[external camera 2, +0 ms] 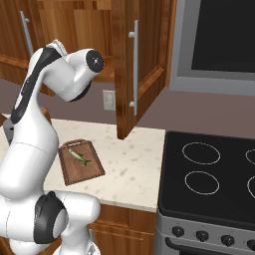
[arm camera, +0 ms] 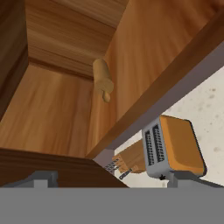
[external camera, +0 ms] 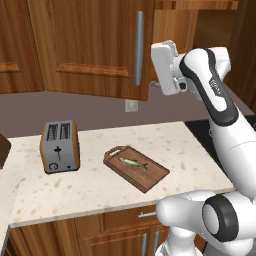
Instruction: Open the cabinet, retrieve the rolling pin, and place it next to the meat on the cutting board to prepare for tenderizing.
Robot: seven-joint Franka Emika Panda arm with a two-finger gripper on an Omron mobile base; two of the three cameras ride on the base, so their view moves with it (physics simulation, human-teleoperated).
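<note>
Counts: one rolling pin (arm camera: 102, 79), one meat (external camera: 133, 163) piece, one cutting board (external camera: 141, 171), one toaster (external camera: 60, 146), four stove (external camera 2: 209, 174) burner rings.

Pincer (arm camera: 105, 183): only two grey tips show at the bottom of the hand view, wide apart with nothing between them, so released. Hand sits raised at the cabinet (external camera: 95, 45) mouth, just past the free edge of the door with the long silver handle (external camera: 139, 48).

Rolling pin lies ahead of the pincer, deep in the lighter wood interior against the back corner, one narrow handle end towards the camera. Clear air between tips and pin.

Board with the meat on it is well below the pincer on the speckled counter (external camera: 100, 185), bare board surface on both sides of the fish; toaster just beside the board's looped end.

Right base view shows the door (external camera 2: 142, 64) swung out over the counter edge, and the stove; the hand view alone shows the pin.
</note>
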